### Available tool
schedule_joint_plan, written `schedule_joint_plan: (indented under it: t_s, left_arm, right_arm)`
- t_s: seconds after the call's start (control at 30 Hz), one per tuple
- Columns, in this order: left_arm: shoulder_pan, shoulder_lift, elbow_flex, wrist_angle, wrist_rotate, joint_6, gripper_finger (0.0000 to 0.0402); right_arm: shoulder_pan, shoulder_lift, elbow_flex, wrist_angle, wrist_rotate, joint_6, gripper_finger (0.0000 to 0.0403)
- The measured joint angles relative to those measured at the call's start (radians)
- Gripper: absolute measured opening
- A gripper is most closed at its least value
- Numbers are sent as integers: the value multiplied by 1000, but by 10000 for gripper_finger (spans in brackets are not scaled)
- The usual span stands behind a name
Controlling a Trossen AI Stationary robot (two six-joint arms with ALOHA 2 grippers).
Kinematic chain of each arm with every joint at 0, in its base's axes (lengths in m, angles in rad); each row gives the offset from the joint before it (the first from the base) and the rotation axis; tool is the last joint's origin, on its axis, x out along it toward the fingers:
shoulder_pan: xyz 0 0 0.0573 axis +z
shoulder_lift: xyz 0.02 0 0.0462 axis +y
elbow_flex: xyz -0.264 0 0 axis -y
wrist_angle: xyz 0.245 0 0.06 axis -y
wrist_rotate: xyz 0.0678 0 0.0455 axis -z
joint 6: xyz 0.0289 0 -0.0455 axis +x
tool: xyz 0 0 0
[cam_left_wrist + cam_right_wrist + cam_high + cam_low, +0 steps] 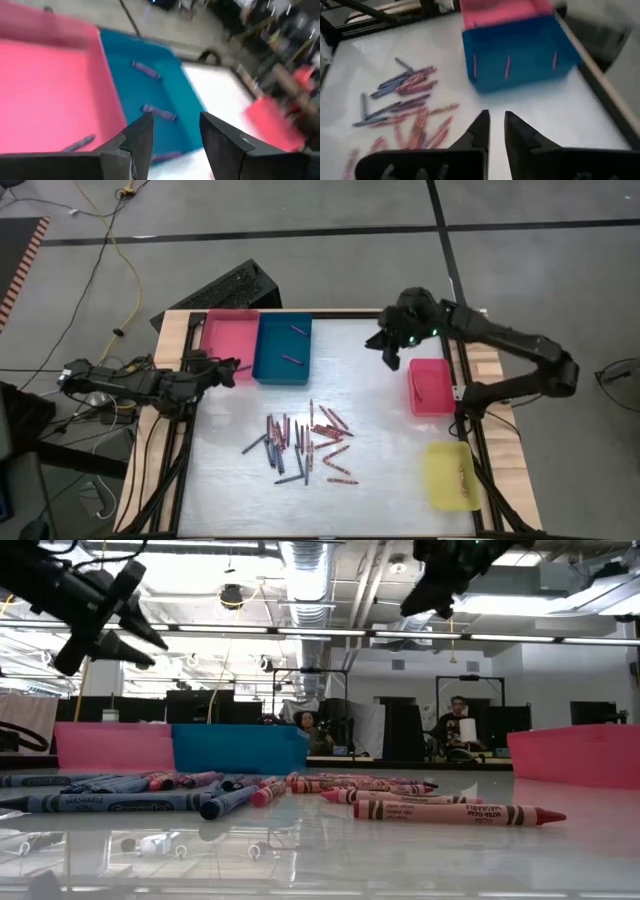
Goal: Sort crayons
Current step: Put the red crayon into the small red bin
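Observation:
The crayons (305, 445) lie loose in a pile on the white tabletop, red, pink, blue and dark ones mixed; the low view shows them (300, 795) flat on the table. My left gripper (232, 368) hangs open over the join of the pink tray (228, 340) and the blue tray (283, 348), with nothing between its fingers (142, 132). My right gripper (390, 355) is raised above the table's far right, beside the red tray (432, 387). Its fingers (482, 125) stand a narrow gap apart, and nothing is between them.
The blue tray holds three purple crayons (159, 113), and the pink tray (50, 95) holds one (80, 143). A yellow tray (450, 475) with a crayon in it sits at the near right. Bare tabletop lies between the pile and the trays. Wooden rails (175, 340) edge the table.

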Motion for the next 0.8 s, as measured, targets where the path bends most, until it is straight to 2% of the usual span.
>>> schedule_joint_plan:
  t_s: [0.07, 0.17, 0.27, 0.33, 0.4, 0.47, 0.53, 0.67, 0.8]
  left_arm:
    - [10, 7, 0, -41, 50, 2, 149]
    - [2, 40, 0, -24, 121, -52, 149]
    - [-35, 112, 0, 110, 346, 36, 149]
    - [-83, 180, 0, 217, 531, 126, 149]
    - [-155, 261, 0, 344, 637, 153, 149]
    - [-238, 344, 0, 502, 647, 146, 149]
    - [-316, 429, 1, 667, 647, 182, 149]
    - [-439, 584, 1, 898, 612, 259, 149]
    - [-518, 728, 1, 1020, 503, 258, 149]
  right_arm:
    - [22, -25, -65, 109, -11, -14, 53]
    - [81, -62, -137, 148, -46, 21, 53]
    - [229, -81, -233, 197, -98, 124, 53]
    - [372, -84, -315, 380, -74, 243, 53]
    - [532, -65, -405, 644, 12, 336, 53]
    - [679, -10, -468, 861, 115, 377, 53]
    - [804, 31, -479, 983, 252, 383, 53]
    - [994, 134, -469, 998, 594, 450, 53]
    - [1123, 283, -435, 1032, 787, 573, 53]
